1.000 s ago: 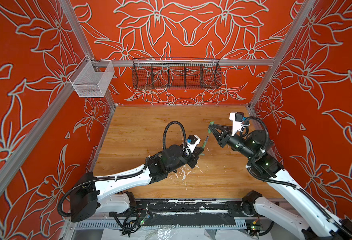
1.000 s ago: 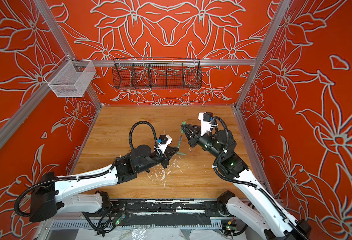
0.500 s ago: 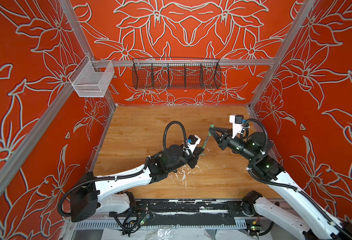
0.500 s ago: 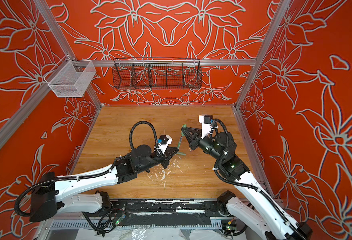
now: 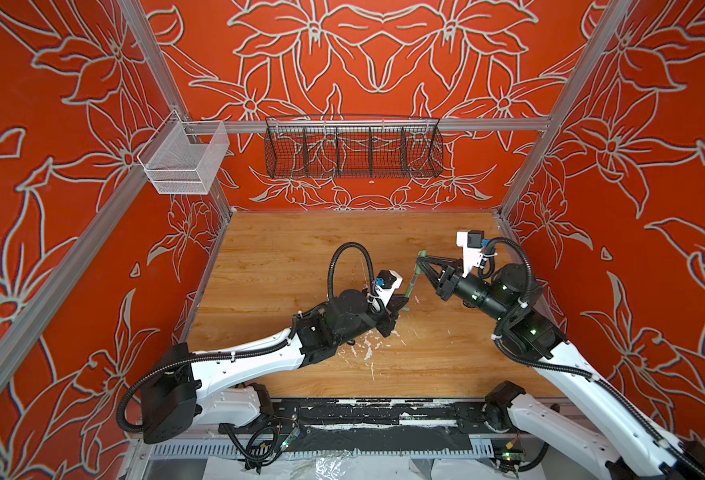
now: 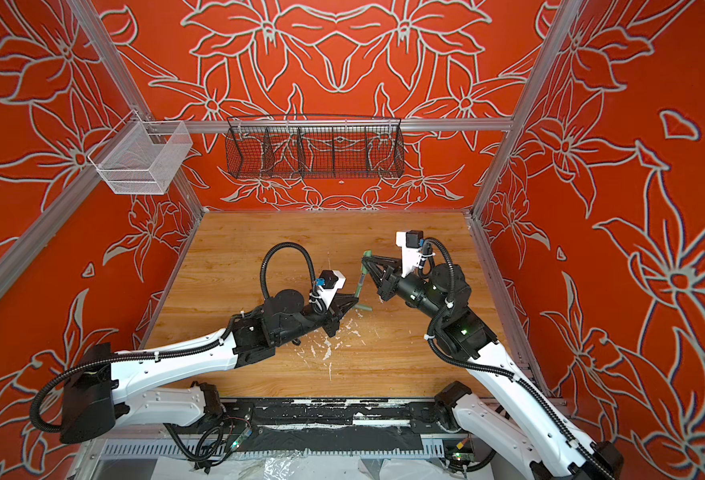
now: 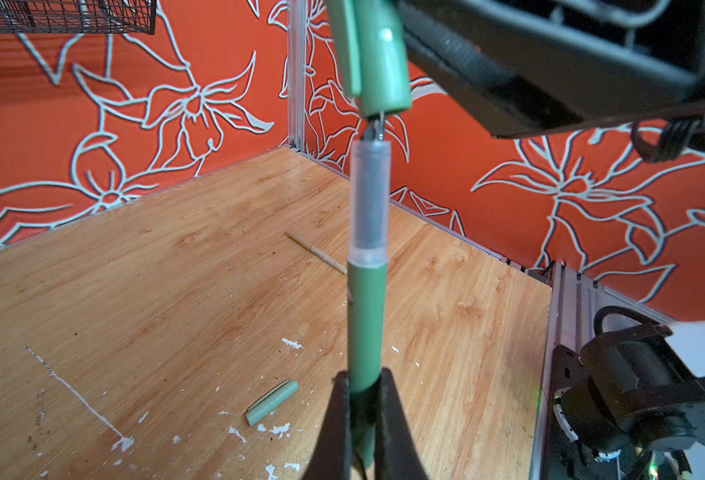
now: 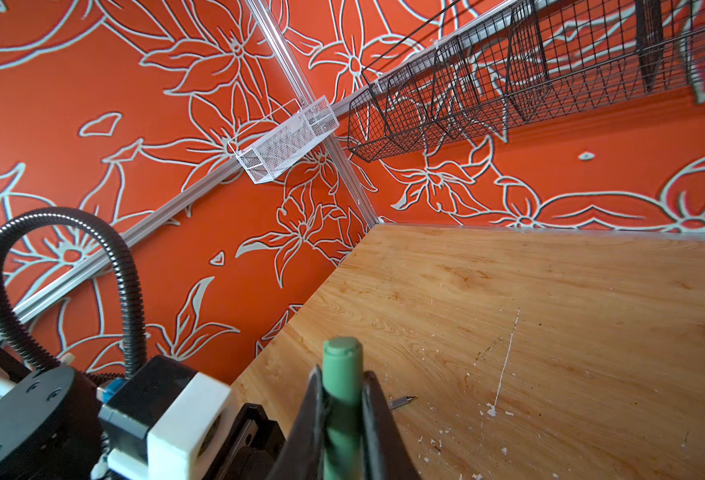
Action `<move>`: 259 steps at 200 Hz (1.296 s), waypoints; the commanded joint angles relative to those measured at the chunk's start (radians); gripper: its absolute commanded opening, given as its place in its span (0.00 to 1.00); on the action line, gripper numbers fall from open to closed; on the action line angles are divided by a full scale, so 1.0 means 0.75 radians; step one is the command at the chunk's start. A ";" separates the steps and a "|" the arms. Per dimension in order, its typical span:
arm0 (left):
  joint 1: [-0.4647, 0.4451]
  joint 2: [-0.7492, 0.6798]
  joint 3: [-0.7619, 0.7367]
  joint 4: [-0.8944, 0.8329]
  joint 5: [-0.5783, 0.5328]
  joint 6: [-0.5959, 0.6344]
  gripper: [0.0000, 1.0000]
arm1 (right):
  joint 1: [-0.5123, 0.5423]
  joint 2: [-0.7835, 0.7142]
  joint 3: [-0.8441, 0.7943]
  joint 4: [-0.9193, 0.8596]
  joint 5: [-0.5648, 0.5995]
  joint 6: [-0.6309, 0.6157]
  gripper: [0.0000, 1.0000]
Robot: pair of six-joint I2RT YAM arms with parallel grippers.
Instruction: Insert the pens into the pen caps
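Note:
My left gripper (image 7: 363, 386) is shut on the lower end of a green pen (image 7: 365, 324) and holds it upright. The pen's clear section and metal tip point at the mouth of a green pen cap (image 7: 378, 54), and the tip just enters it. My right gripper (image 8: 341, 386) is shut on that cap (image 8: 341, 374). In both top views the pen (image 5: 412, 284) and cap (image 5: 422, 254) meet mid-table between the grippers (image 6: 355, 297) (image 6: 365, 264). A second green cap (image 7: 272, 402) and a tan pen (image 7: 317, 253) lie on the table.
White paint flecks (image 5: 367, 353) dot the wooden table (image 5: 301, 257) near the front. A dark pen tip (image 8: 403, 401) lies on the wood beside my right fingers. A black wire basket (image 5: 353, 147) and a white mesh basket (image 5: 184, 160) hang on the walls.
The right arm has shifted slightly, keeping the cap over the pen's tip. Both grippers stay shut on what they hold, and the left arm has barely moved.

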 commanded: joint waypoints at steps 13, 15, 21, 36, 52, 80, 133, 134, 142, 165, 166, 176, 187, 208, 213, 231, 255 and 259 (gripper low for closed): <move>-0.005 -0.011 0.032 0.015 -0.026 0.013 0.00 | 0.010 -0.005 -0.032 0.020 -0.038 0.030 0.00; -0.005 -0.013 0.031 0.017 -0.025 0.013 0.00 | 0.010 -0.006 -0.033 0.021 -0.038 0.029 0.00; -0.005 -0.016 0.030 0.018 -0.029 0.012 0.00 | 0.009 -0.006 -0.034 0.020 -0.036 0.030 0.00; -0.005 -0.016 0.032 0.018 -0.025 0.013 0.00 | 0.012 -0.009 -0.043 0.033 -0.034 0.041 0.00; -0.005 -0.012 0.035 0.022 -0.025 0.013 0.00 | 0.011 -0.007 -0.056 0.059 -0.038 0.062 0.00; -0.005 -0.004 0.045 0.019 -0.029 0.013 0.00 | 0.015 -0.013 -0.083 0.089 -0.023 0.085 0.00; -0.003 0.023 0.065 0.012 -0.027 0.013 0.00 | 0.022 -0.039 -0.140 0.144 0.005 0.097 0.00; -0.003 0.023 0.066 0.012 -0.026 0.013 0.00 | 0.022 -0.039 -0.141 0.146 0.006 0.099 0.00; -0.004 0.028 0.070 0.009 -0.023 0.014 0.00 | 0.024 -0.042 -0.148 0.154 0.007 0.105 0.00; -0.003 0.037 0.087 -0.012 -0.012 0.019 0.00 | 0.026 -0.040 -0.142 0.152 0.025 0.115 0.00; -0.003 0.037 0.087 -0.013 -0.011 0.019 0.00 | 0.026 -0.040 -0.140 0.152 0.025 0.115 0.00; -0.003 0.041 0.089 -0.013 -0.010 0.016 0.00 | 0.026 -0.038 -0.133 0.150 0.031 0.112 0.00; -0.003 0.045 0.088 -0.008 -0.009 0.017 0.00 | 0.026 -0.035 -0.124 0.152 0.028 0.109 0.00; -0.003 0.051 0.088 -0.012 -0.010 0.017 0.00 | 0.025 -0.034 -0.112 0.153 0.027 0.104 0.00; -0.003 0.052 0.091 -0.014 -0.013 0.016 0.00 | 0.025 -0.034 -0.107 0.149 0.025 0.101 0.00; -0.003 0.047 0.085 -0.011 -0.022 0.016 0.00 | 0.026 -0.031 -0.081 0.110 0.010 0.071 0.00; -0.003 0.027 0.074 -0.008 -0.029 0.017 0.00 | 0.026 -0.037 -0.050 0.013 0.008 -0.004 0.00; -0.003 0.024 0.071 -0.008 -0.029 0.019 0.00 | 0.026 -0.039 -0.048 0.001 0.007 -0.015 0.00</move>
